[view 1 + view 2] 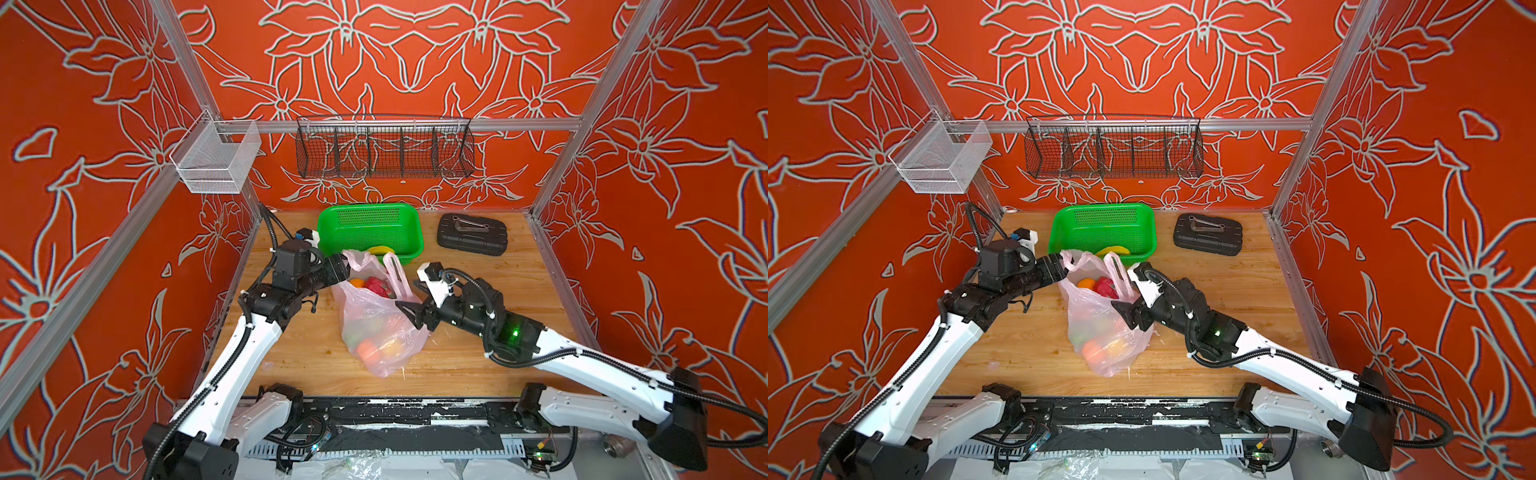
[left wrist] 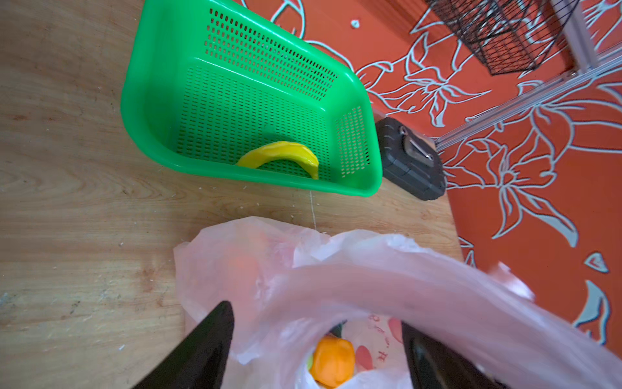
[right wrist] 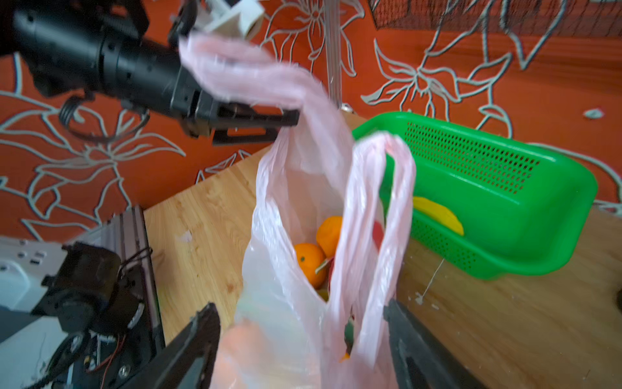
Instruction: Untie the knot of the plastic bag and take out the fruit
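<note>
The plastic bag (image 1: 376,320) stands on the table (image 1: 478,365) just in front of the green basket (image 1: 370,216), mouth gaping, with an orange (image 1: 356,283) and a dragon fruit (image 1: 380,287) visible inside. A banana (image 2: 282,156) lies in the basket. The left gripper (image 2: 314,316) is spread wide at the bag's rim with one handle loop (image 3: 242,70) draped across it. The right gripper (image 3: 299,306) is likewise spread, a finger on either side of the other loop (image 3: 377,208), clamping nothing.
</note>
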Controlling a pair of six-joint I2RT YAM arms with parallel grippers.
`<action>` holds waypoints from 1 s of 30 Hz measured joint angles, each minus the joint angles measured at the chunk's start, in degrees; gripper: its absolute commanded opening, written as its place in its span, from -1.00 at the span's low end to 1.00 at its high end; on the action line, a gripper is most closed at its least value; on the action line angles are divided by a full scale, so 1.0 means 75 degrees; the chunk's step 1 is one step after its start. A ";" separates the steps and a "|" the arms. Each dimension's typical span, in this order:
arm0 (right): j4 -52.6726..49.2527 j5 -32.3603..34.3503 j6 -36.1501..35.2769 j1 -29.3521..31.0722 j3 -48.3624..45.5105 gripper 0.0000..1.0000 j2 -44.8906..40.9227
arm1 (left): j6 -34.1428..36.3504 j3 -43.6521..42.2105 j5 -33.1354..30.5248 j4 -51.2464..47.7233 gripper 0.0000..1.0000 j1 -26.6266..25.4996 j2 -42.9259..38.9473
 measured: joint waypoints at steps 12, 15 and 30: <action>-0.1833 -0.0565 0.1061 -0.1679 0.3404 0.66 0.2363 | -0.1064 -0.0006 -0.0775 -0.1332 0.63 -0.1064 -0.0560; -0.2550 -0.0583 0.1207 -0.1926 0.4028 0.68 0.3042 | -0.1215 -0.0003 -0.0854 -0.1588 0.64 -0.1297 -0.0358; -0.2955 -0.3089 0.1230 -0.2127 0.3296 0.01 0.3765 | -0.1562 -0.0146 -0.0755 -0.1309 0.76 -0.1609 0.0784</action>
